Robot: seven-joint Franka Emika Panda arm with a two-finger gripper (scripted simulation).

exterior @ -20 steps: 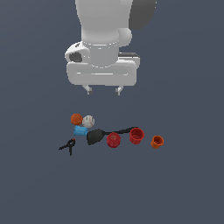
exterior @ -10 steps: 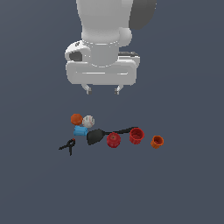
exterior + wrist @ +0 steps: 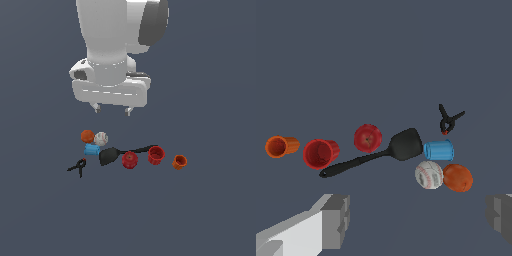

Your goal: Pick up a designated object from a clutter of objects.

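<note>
Claw (image 3: 112, 108) is held open, empty, above centre frame; orange ball (image 3: 87, 136) ungrasped; approach and pickup remain.

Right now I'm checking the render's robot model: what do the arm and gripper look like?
The arm is glossy white with a dark grey joint section. The gripper has a wide white body with two short grey fingertips; no cables or markings visible.

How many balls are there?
2. The orange-brown ball sits at the end of the clutter on the exterior view's left, and the white ball with red marks touches it on its right. None seems hidden.
</note>
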